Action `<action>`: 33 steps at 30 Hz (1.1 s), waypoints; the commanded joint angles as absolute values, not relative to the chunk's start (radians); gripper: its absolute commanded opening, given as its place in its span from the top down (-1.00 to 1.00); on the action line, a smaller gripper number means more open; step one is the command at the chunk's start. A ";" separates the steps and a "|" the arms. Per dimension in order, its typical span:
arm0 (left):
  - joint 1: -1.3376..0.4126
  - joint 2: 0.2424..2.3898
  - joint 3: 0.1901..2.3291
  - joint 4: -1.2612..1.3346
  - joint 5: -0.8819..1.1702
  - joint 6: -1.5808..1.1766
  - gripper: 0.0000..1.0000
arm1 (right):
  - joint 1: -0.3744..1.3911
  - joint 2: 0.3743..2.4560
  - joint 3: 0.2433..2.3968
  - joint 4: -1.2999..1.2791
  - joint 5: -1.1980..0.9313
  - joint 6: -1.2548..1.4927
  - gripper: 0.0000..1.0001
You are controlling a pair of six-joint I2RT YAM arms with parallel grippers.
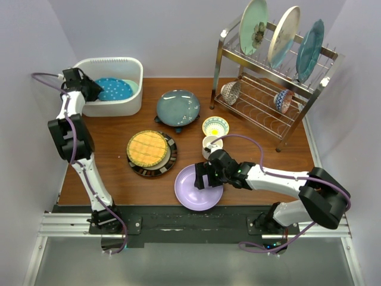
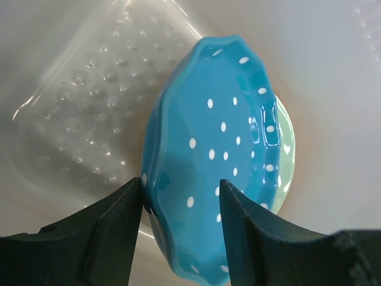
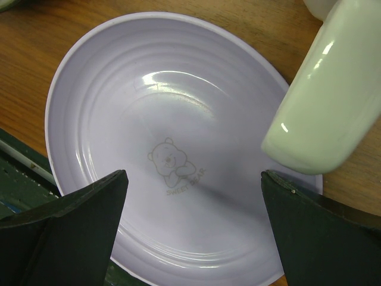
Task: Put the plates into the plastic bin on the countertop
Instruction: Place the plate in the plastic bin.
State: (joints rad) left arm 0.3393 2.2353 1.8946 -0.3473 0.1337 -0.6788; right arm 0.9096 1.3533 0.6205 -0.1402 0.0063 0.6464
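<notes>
The white plastic bin point(image 1: 134, 62) stands at the back left of the countertop point(image 1: 107, 173). In it the blue dotted plate point(image 1: 113, 89) lies on a pale green plate point(image 1: 136, 87). My left gripper point(image 1: 95, 89) hovers over the bin's left side. In the left wrist view it point(image 2: 180, 185) is open, with the near edge of the blue plate point(image 2: 220, 137) between its jaws, tilted on the green plate point(image 2: 287, 149). My right gripper point(image 1: 206, 177) is open above the lilac plate point(image 1: 193, 190). The right wrist view shows it point(image 3: 193, 179) empty over that plate point(image 3: 178, 149).
A dark teal plate point(image 1: 177, 107) and a black-rimmed plate with a yellow woven-patterned plate on top lie mid-table. A white mug point(image 1: 209, 143) point(image 3: 327, 107) and a small bowl point(image 1: 215, 126) sit close behind the lilac plate. The wire rack point(image 1: 268, 89) at the back right holds three upright plates and two bowls.
</notes>
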 commanded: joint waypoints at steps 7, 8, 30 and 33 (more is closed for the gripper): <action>0.368 2.226 1.983 -0.480 -0.070 -0.448 -0.18 | 0.911 1.377 0.649 -0.144 -0.018 0.638 -0.97; 0.368 2.223 1.983 -0.486 -0.081 -0.439 -0.18 | 0.913 1.378 0.650 -0.144 -0.020 0.638 -0.98; 0.364 1.933 1.849 -0.241 0.308 -0.543 -0.57 | 0.911 1.370 0.646 -0.140 -0.026 0.640 -0.97; 0.353 1.879 1.806 -0.200 0.359 -0.560 -0.61 | 0.913 1.367 0.641 -0.140 -0.025 0.641 -0.97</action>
State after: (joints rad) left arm 0.3576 1.9804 1.8507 -0.2955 0.2478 -0.5175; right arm 0.9092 1.3697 0.6331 -0.1345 -0.0174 0.6464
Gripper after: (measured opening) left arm 0.792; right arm 0.986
